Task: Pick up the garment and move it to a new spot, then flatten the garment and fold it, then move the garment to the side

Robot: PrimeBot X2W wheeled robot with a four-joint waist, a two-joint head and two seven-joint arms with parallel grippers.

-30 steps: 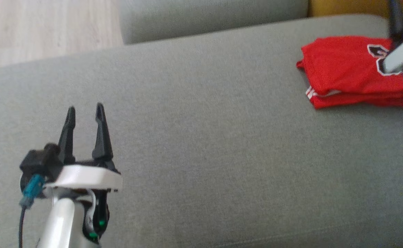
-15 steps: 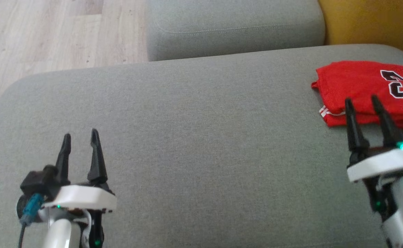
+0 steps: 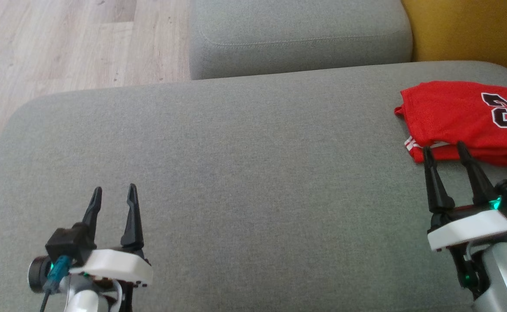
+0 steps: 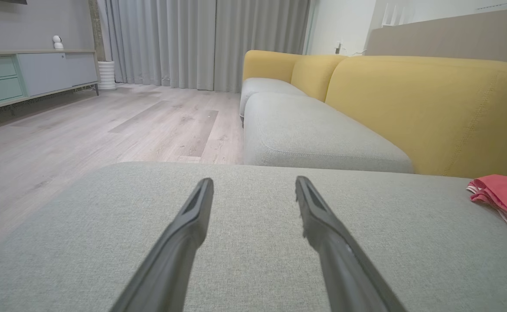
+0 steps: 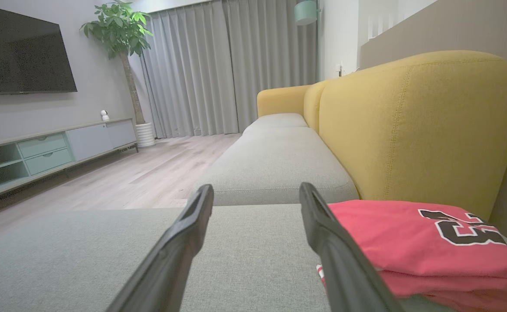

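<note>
Showing both tools idle over the grey cushion [image 3: 253, 151], the head view places your left gripper [image 3: 115, 188] at the near left, its two dark fingers [image 3: 132, 212] spread apart with nothing between them. The left wrist view confirms this: your left gripper [image 4: 254, 180] points across bare grey fabric with its jaws wide. Your right gripper [image 3: 443, 147] sits at the near right, likewise spread and holding nothing. Its fingertips reach the near edge of the garment [image 3: 453, 117]; you cannot tell from these views whether they touch the cloth. In the right wrist view, your right gripper [image 5: 256, 186] has its right finger just beside the garment's [image 5: 392, 234] near left corner.

The garment is red, folded into a flat stack, and lies at the far right of the cushion, a black number [image 3: 505, 112] outlined in white facing up. From the left wrist view the garment [image 4: 500, 195] lies well to the right. Beyond the cushion stand a second grey seat [image 3: 296, 34] and a yellow backrest [image 3: 461, 30]; wooden floor [image 3: 62, 43] lies far left.
</note>
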